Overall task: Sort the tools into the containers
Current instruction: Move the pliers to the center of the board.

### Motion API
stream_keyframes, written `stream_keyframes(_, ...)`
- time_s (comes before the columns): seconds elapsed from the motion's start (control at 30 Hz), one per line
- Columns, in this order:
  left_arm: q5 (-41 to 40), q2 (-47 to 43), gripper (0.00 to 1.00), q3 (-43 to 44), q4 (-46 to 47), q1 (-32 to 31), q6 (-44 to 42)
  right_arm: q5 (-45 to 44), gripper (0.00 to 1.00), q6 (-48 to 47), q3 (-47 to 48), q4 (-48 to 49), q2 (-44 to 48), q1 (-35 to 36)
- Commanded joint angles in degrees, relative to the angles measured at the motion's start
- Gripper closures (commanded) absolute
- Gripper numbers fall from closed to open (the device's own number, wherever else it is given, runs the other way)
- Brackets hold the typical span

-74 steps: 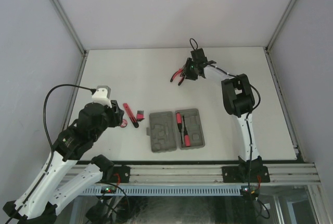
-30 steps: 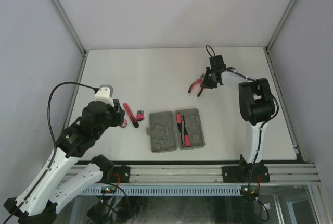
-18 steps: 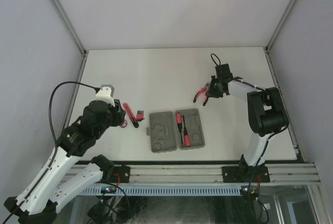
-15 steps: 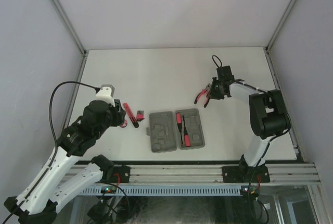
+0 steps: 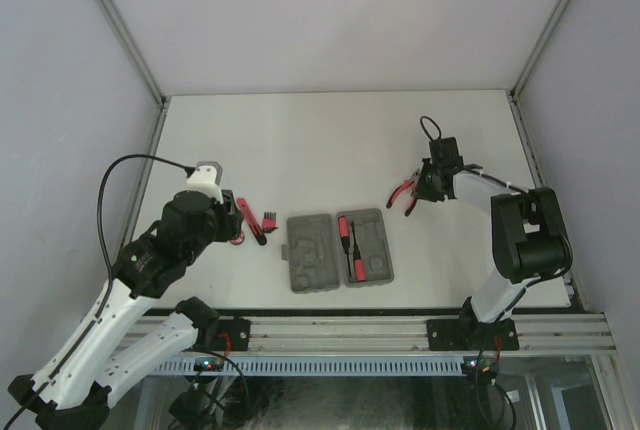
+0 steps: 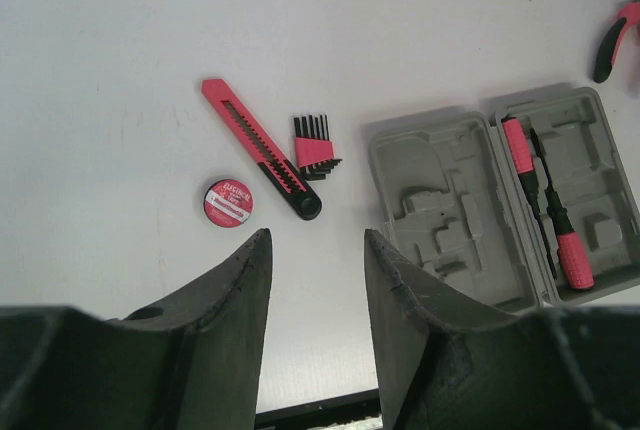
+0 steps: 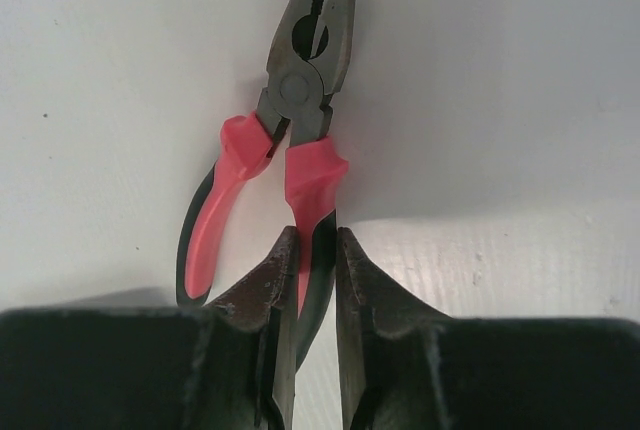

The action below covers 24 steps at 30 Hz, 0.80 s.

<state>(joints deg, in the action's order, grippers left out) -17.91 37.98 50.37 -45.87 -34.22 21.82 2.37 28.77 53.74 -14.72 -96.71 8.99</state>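
Step in hand, as judged: one tool is being carried to its container.

Nearest the bases, the grey plastic hinged tool case (image 5: 312, 260) is lying open on the white table (image 5: 300, 130). Two red-and-black screwdrivers (image 5: 351, 248) are already sitting in its right half, and its left half is showing bare moulded slots.

Just left of the case, the left gripper (image 6: 318, 240) is hovering with its jaws parted, grasping nothing. It is looking down on three tools lying loose on the table:
- the small round red disc (image 6: 229, 202)
- the red-and-black utility knife (image 6: 262, 148)
- the small comb-like key set (image 6: 315, 145)

Farther out, right of the case, the right gripper (image 7: 312, 245) is clenching one handle of the red-handled pliers (image 7: 295, 140). Their nose is pointing away from the wrist, and they are apparently hanging just clear of the table. The right arm (image 5: 525, 240) is bending at the elbow above its base, with the forearm reaching far-left.

The next move is probably calling for releasing the pliers onto the table, then gripping them again.
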Motion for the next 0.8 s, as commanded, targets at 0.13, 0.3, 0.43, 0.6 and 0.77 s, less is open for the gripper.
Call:
stream_keyframes(0.13,0.49,0.60,0.54,-1.61,2.16,0.01,-0.16,-2.91,0.83,-2.37,-1.42,-0.93,2.00,-0.38)
stream_keyframes(0.3,0.60,0.46,0.54,-1.65,2.16,0.05,-0.12,-2.37,0.72,-2.58,-1.34,-0.79,-0.12,-0.73)
stream_keyframes(0.43,0.60,0.48,0.54,-1.60,2.23,0.02,-0.18,-2.56,0.72,-2.84,-0.01,-2.05,-1.47,-0.81)
stream_keyframes(0.6,0.77,0.62,0.54,-1.62,2.27,-0.02,-0.16,-3.66,0.72,-3.70,2.98,-5.51,-3.42,-0.64)
stream_keyframes(0.77,0.77,0.69,0.54,-1.60,2.27,0.03,-0.24,-3.51,0.82,-4.43,4.57,-7.16,-4.97,-0.47)
